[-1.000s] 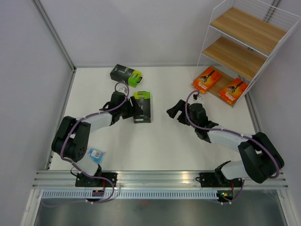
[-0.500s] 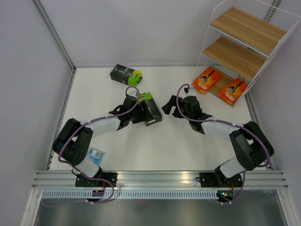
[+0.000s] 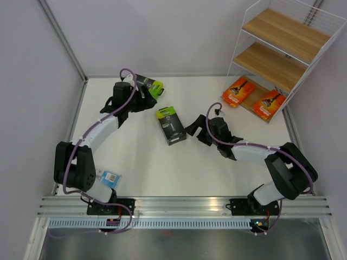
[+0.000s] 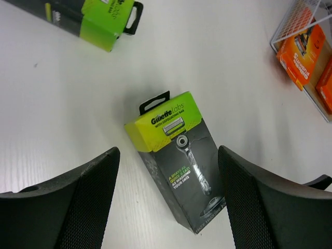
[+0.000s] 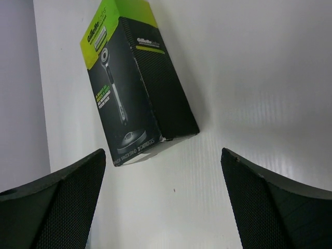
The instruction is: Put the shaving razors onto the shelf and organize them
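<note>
Where the razors lie: two orange cards point(image 3: 237, 91) rest flat on the lowest board of the shelf point(image 3: 284, 33). The middle black box point(image 3: 171, 125) lies face-up on the table point(image 3: 217, 173), its lime end pointing away from the arm bases. The far black box point(image 3: 149, 85) lies near the back edge, partly hidden by the left arm. The blue blister point(image 3: 111, 177) lies beside the left arm's base.
Left gripper point(image 3: 140, 100): fingers spread wide with nothing between them, raised over the table near the far black box.
Right gripper point(image 3: 194, 130): fingers spread wide and empty, just beside the dark end of the middle black box; no contact shows.
Step in hand: probably the right arm's pickup of the middle black box.
Handling: likely light, stiff cardboard with smooth printed faces. It may dent under a hard squeeze and slide on the table if nudged.
Where to hold: across the two long sides near mid-length. The thin hang tab at the lime end looks too flimsy.
Risk: one finger landing first could spin the box instead of trapping it.
</note>
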You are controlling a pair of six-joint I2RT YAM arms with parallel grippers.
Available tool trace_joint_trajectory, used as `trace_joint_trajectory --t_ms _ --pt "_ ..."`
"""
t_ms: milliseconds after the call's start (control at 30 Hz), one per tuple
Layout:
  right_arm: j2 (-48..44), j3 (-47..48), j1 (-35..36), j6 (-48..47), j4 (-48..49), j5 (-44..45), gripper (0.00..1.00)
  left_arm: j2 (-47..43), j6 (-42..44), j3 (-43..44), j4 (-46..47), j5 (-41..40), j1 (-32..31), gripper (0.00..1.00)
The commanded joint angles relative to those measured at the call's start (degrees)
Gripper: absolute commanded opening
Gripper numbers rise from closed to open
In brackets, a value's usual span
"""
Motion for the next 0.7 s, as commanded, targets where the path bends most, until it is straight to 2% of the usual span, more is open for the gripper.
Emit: trace_joint_trajectory --t_ms 0,267,433,667 --pt "-1.49 0.65 2.53 6.32 1.08 2.51 0.97 6.75 6.83 4.62 1.93 7.03 -0.31 0.81" --pt "-3.69 -1.12 9.12 13.64 1.34 14.99 0.98 20.21 9.20 15.95 4.40 11.16 0.75 0.81" --pt "-0.27 -0.76 10.18 16.27 6.17 14.83 0.97 26.62 9.03 21.84 2.73 13.63 0.75 0.81" --pt "4.84 0.82 11.15 20.14 6.62 14.04 0.97 30.41 8.15 21.15 2.82 17.50 0.75 0.79"
